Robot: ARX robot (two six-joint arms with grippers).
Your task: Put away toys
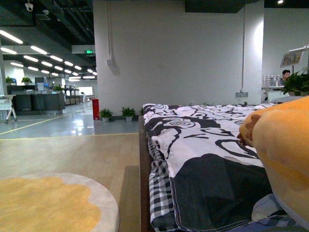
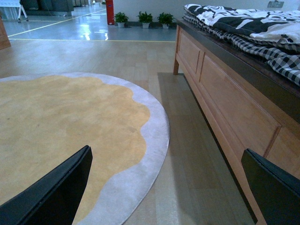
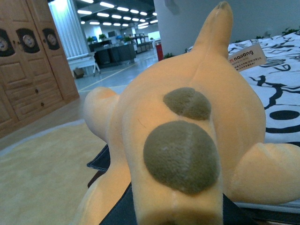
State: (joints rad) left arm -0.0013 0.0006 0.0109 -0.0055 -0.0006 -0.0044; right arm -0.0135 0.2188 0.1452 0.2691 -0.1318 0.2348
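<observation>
Place of the toy: the plush animal (image 1: 285, 145) is seen at the right edge of the front view, over the black-and-white bed cover (image 1: 193, 140). An orange-yellow flank, a brown tufted part and a pale patch are shown there.
Shown by the right wrist only: the picture is nearly filled by the plush animal (image 3: 187, 75). Two grey-brown patches (image 3: 182, 154), a pointed tip and a paper tag (image 3: 247, 55) are shown, none of which is seen from the front.
State of the right gripper: its fingers are not made out. Dark parts are seen under the toy, but it cannot be told whether the pincer is closed on it.
Shown by the left wrist only: the left gripper (image 2: 166, 151) is shown with its two dark fingers (image 2: 61, 187) wide apart and nothing between them, over the wooden floor and the edge of the round rug (image 2: 70, 122).
Bed: a wooden frame (image 2: 225, 93) is shown by the left wrist, and a checked sheet (image 2: 281, 58) is laid over its edge under the cover.
Surroundings: potted plants (image 1: 128, 112) and a red box (image 1: 95, 108) are placed at the white wall. A wooden wardrobe (image 3: 28, 65) is seen from the right wrist, and a corner of it from the left wrist. A person (image 1: 286, 75) is seen far behind the bed.
In the way: most of the bed is hidden from the right wrist camera by the toy.
Writing: the red letters on the tag are read as "naiiong", without certainty, and the line below is too small. The green lit sign (image 1: 89, 51) cannot be read.
</observation>
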